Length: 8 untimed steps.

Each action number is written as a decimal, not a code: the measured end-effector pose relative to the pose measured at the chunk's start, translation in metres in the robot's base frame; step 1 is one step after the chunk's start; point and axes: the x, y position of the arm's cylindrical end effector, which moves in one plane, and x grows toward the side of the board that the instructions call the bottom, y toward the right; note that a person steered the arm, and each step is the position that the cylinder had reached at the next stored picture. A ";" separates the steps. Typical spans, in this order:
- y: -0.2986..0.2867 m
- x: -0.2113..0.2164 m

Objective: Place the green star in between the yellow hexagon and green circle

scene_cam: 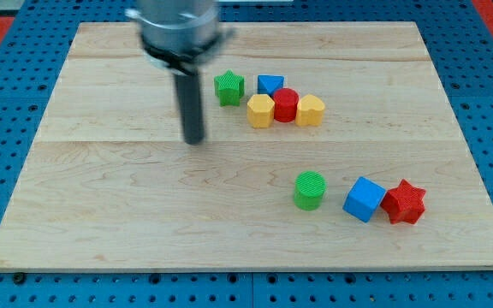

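Seven blocks on the board (101, 214): two green, two yellow, two red... well, two blue too, so eight. No containers. Tip (194, 139) touching nothing, down-left of green star (228, 87). Star just left of yellow hexagon (260, 110), blue triangle (270, 84), red cylinder (286, 104), yellow heart (311, 110). Green circle (309, 189) well below, beside blue cube (365, 198) and red star (404, 202).

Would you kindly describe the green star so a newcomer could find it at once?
On the wooden board, look to the cluster of blocks near the view's top. The green star sits at its left end, just right of my tip. It is the cluster's only green block; the green circle stands lower down.
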 end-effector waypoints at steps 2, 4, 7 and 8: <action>0.042 -0.126; 0.062 -0.091; 0.063 -0.080; 0.098 -0.054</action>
